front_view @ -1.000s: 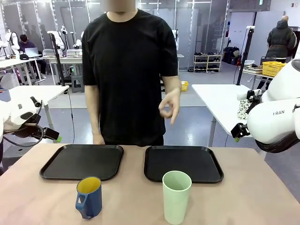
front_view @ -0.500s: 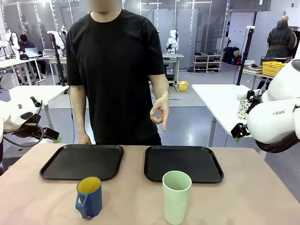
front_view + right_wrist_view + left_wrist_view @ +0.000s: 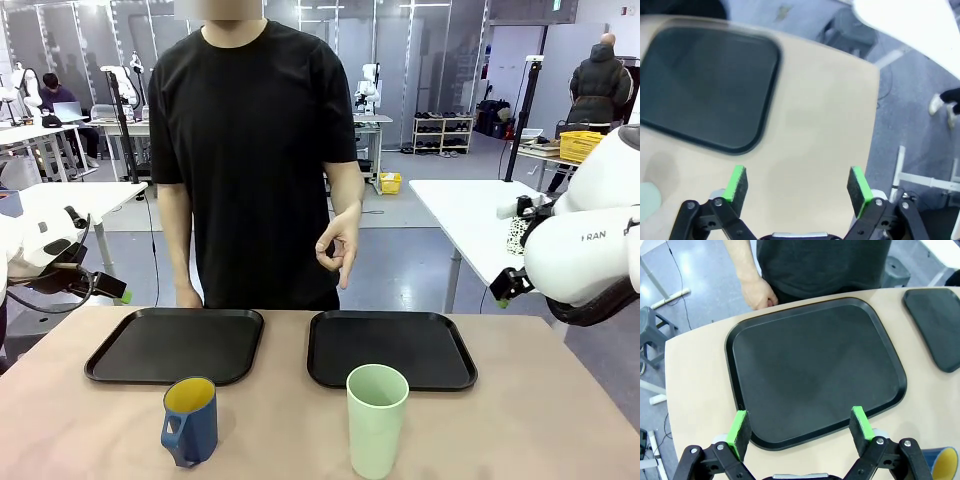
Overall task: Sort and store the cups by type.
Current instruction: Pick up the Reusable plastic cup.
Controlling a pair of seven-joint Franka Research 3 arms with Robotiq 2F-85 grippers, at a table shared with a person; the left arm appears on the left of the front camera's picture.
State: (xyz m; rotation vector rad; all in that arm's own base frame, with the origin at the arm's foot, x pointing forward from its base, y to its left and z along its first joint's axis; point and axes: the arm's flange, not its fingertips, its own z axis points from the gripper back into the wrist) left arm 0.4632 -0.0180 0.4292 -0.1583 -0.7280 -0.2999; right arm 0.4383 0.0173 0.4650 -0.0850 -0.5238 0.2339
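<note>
While both end effectors are held spread and empty, the left end effector (image 3: 799,421) is seen above the left tray (image 3: 815,365) and the right end effector (image 3: 797,181) above bare surface (image 3: 815,125) beside the right tray (image 3: 705,85). In the front view, the mug (image 3: 190,420) is set at lower left of centre and the tumbler (image 3: 377,420) at lower centre, both upright on the surface before the trays.
</note>
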